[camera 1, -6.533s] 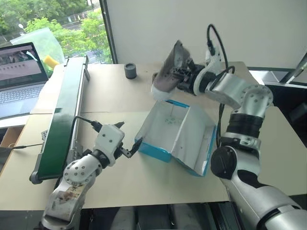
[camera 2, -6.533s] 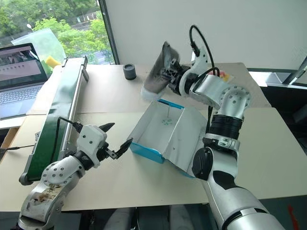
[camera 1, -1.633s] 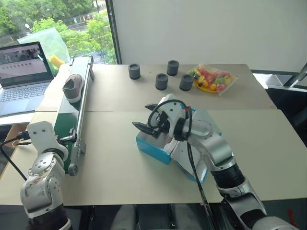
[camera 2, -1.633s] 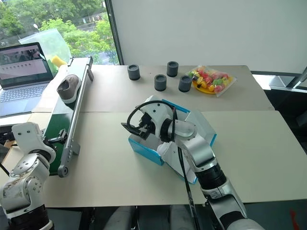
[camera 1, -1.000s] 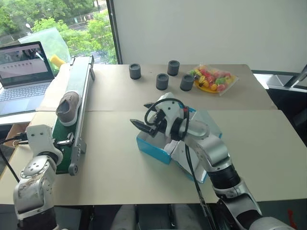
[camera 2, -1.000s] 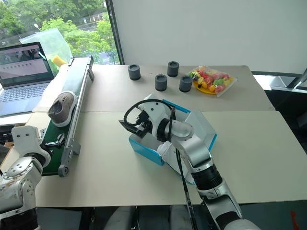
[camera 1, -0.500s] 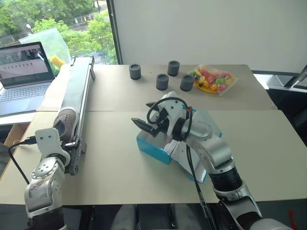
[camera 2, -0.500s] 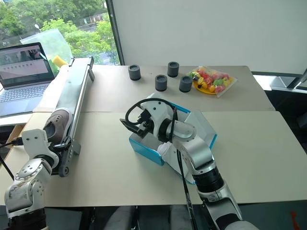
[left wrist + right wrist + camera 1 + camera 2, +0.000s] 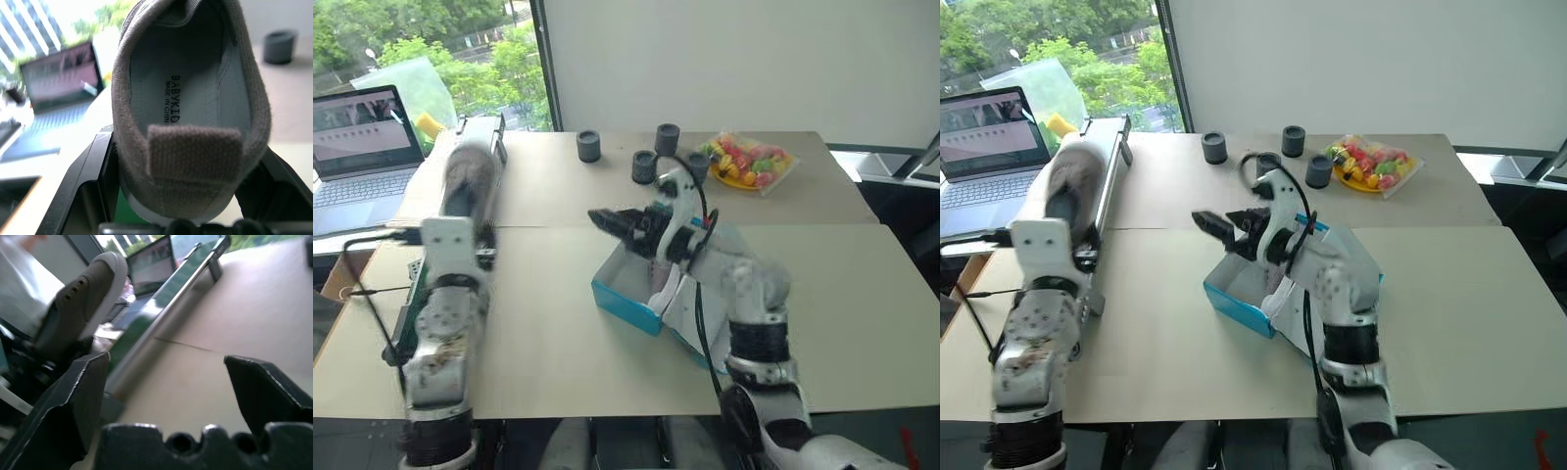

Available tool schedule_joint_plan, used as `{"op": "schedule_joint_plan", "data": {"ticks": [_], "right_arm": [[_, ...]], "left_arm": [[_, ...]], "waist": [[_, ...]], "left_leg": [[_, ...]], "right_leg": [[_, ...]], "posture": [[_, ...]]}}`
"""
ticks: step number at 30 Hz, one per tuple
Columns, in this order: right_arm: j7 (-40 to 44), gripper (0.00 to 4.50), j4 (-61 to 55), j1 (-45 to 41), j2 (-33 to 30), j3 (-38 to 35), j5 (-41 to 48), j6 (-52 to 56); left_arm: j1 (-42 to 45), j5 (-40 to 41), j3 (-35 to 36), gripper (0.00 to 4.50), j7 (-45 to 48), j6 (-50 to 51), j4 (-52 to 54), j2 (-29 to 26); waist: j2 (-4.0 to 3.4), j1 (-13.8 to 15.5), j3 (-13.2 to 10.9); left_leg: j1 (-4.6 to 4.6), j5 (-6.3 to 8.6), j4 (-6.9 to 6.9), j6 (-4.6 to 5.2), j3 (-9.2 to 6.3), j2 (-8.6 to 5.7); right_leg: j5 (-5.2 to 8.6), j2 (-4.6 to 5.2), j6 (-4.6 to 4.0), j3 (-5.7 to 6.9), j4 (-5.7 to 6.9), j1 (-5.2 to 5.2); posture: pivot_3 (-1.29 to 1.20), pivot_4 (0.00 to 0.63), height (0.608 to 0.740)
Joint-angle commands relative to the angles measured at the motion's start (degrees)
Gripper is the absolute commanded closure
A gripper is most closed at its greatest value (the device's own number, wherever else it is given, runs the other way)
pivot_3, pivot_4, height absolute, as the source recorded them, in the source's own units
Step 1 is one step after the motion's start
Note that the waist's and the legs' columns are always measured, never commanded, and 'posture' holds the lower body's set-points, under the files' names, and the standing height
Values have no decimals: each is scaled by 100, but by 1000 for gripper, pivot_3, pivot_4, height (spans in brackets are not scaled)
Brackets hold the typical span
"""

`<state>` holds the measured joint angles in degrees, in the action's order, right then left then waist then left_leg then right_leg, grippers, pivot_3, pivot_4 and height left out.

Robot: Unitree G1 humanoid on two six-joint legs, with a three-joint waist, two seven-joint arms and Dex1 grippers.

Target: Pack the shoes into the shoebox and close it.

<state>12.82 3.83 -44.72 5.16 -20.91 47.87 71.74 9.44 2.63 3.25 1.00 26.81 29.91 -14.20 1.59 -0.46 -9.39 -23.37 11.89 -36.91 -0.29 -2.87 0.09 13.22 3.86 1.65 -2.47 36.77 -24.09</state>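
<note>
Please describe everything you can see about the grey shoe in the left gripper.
The shoe is grey fabric with a paler sole and a pull tab at the heel. Its insole has a printed label. The left gripper is shut on its heel, with the toe pointing away from the gripper. It is off the green conveyor, and nothing else touches it.

Bare table (image 9: pixel 548 323) lies between conveyor (image 9: pixel 475 162) and shoebox (image 9: pixel 636 289). Right gripper (image 9: pixel 612 223) hangs over the box's open top, blocking entry.
</note>
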Motion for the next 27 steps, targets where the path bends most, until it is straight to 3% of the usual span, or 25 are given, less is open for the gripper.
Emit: {"op": "schedule_joint_plan", "data": {"ticks": [1, 7, 13, 20, 27], "right_arm": [[-706, 0, 605, -422, 455, -1070, 1202, 1024], [-1594, 0, 625, -631, 612, -1310, 2192, 1089], [-2198, 0, 493, -486, 710, -1086, 2693, 650], [-2508, 0, 504, -507, 453, -868, 3198, -63], [-2714, 0, 286, -348, 240, -312, 3386, -294]], "left_arm": [[-52, 366, -578, 1892, 368, -19, 500, 302], [-77, 944, -1239, 1892, 812, 938, 1256, 441], [66, 1573, -783, 1892, 1024, 1404, 1270, 520], [82, 3276, 33, 1892, 1022, 2848, 1393, 808], [267, 3225, -100, 1892, 945, 2812, 1422, 441]], "waist": [[-1, -26, 0], [-7, -247, -3], [-7, -227, -3], [-7, -221, -3], [-7, -228, -4]], "left_leg": [[-7, 0, 2, 0, 3, -5], [-42, 2, 5, 8, 31, -12], [-30, 2, -8, 10, 42, -8], [-36, 2, -10, 10, 41, -7], [-21, 1, -9, 10, 43, -4]], "right_leg": [[0, 11, 1, 0, -4, -7], [2, -11, 5, -11, 25, -40], [5, -33, 8, -9, -4, -16], [7, -34, 12, -6, -3, -15], [7, -41, 10, -12, -1, -13]], "posture": [[0, 150, 740], [0, 150, 740], [0, 150, 740], [0, 150, 740], [0, 150, 740]]}}
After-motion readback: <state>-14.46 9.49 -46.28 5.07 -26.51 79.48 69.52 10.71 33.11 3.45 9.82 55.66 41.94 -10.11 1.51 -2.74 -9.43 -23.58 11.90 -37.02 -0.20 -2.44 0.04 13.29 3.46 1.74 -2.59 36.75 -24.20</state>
